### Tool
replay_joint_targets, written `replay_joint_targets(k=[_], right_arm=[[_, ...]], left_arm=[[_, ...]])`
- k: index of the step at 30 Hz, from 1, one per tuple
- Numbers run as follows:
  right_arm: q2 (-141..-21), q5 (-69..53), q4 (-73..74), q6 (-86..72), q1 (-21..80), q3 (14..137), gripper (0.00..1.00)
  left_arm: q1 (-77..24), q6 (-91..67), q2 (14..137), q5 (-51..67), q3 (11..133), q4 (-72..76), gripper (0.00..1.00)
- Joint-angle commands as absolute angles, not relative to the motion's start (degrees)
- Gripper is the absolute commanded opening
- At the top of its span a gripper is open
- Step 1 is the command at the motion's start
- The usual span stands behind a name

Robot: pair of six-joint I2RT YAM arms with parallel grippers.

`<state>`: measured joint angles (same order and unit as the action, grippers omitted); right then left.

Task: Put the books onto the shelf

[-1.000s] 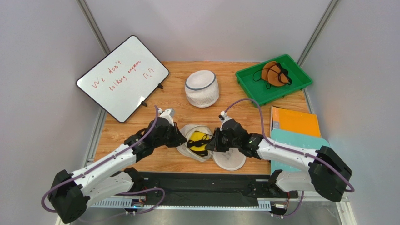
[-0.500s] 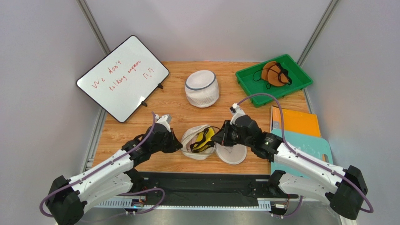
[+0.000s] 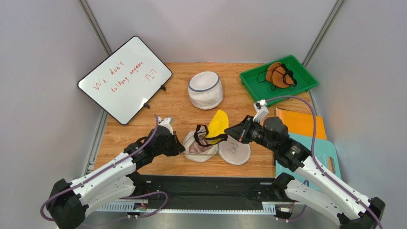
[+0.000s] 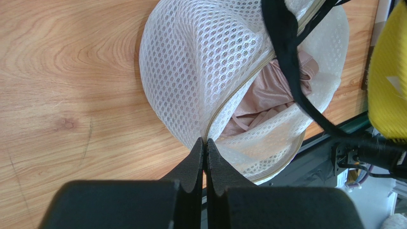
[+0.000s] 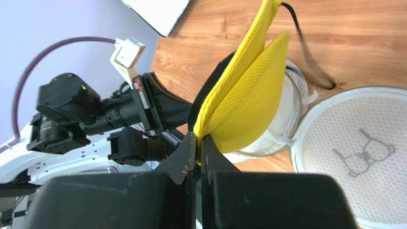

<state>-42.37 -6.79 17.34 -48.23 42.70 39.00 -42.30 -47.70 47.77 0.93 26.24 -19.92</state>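
Right claw (image 5: 197, 139) pinches yellow garment (image 5: 244, 98) above mesh bag (image 5: 290, 101).

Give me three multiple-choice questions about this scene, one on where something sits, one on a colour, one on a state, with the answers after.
1. Where is the green tray?
A) far right corner
B) near left corner
C) middle of the near edge

2. What colour is the cup pinched by the right fingers?
A) pink
B) yellow
C) blue

3. The mesh bag pinched by the left fingers is:
A) zipped shut
B) flat and empty
C) open, with pink cloth inside

Answers:
1 A: the top view shows it far back on the right.
2 B: the right wrist view shows yellow fabric between the shut fingers.
3 C: the zip gapes and pink cloth shows through the gap.
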Motion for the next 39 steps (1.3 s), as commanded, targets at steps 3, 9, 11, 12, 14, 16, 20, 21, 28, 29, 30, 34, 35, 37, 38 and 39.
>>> replay_joint_targets(k=[3, 9, 11, 12, 14, 16, 20, 21, 28, 29, 30, 34, 35, 37, 38, 39], right_arm=[[-39.6, -7.8, 19.9, -46.8, 40.5, 42.7, 0.0], [-37.6, -6.6, 28.8, -40.9, 35.5, 50.3, 0.0], [-37.1, -5.9, 31.1, -38.3, 33.8, 52.9, 0.0], [-37.0, -5.5, 33.1, -37.6, 33.5, 55.6, 0.0], [-37.0, -4.5, 34.9, -36.0, 32.7, 58.2, 0.0], [-37.4, -3.6, 37.4, -33.9, 32.3, 61.9, 0.0], [-38.8, 2.1, 42.4, -29.5, 31.6, 69.1, 0.0], [-39.1, 2.9, 43.0, -27.5, 31.2, 70.8, 0.0], [-46.2, 8.4, 45.0, -19.2, 28.8, 82.7, 0.0], [-47.4, 7.3, 45.0, -18.5, 27.7, 84.7, 0.0], [-48.6, 6.2, 45.1, -17.9, 24.9, 85.9, 0.0], [-56.0, -6.1, 43.7, -18.0, 12.7, 88.5, 0.0], [-56.9, -11.8, 41.9, -19.0, 9.8, 88.4, 0.0], [-59.8, -16.7, 39.8, -20.0, 2.0, 87.8, 0.0], [-60.9, -21.2, 37.7, -21.3, 0.1, 87.5, 0.0], [-62.1, -23.6, 36.7, -22.1, -5.0, 87.1, 0.0]], left_arm=[[-42.5, -48.3, 47.0, 0.4, 26.5, -20.5, 0.0], [-42.5, -47.9, 46.5, 0.3, 26.9, -21.1, 0.0], [-42.5, -47.9, 46.5, 0.1, 27.0, -21.0, 0.0], [-42.5, -47.9, 46.5, 0.2, 27.0, -21.0, 0.0], [-42.5, -48.0, 46.5, 0.2, 27.0, -20.8, 0.0], [-42.5, -47.9, 46.6, 0.3, 27.2, -20.9, 0.0], [-42.5, -47.5, 46.3, 0.1, 27.8, -21.8, 0.0], [-42.5, -47.5, 46.3, 0.2, 27.9, -21.9, 0.0], [-42.5, -47.6, 46.1, 0.4, 28.2, -21.4, 0.0], [-42.5, -47.5, 46.1, 0.4, 28.2, -21.4, 0.0], [-42.5, -47.5, 46.2, 0.4, 28.3, -21.4, 0.0], [-42.5, -47.2, 45.9, 0.4, 28.6, -22.1, 0.0], [-42.5, -47.2, 45.6, 0.2, 28.6, -22.1, 0.0], [-42.5, -46.9, 45.5, 0.1, 28.7, -22.4, 0.0], [-42.5, -46.9, 45.4, 0.1, 28.7, -22.4, 0.0], [-42.4, -46.8, 45.3, 0.2, 28.7, -22.6, 0.0]])
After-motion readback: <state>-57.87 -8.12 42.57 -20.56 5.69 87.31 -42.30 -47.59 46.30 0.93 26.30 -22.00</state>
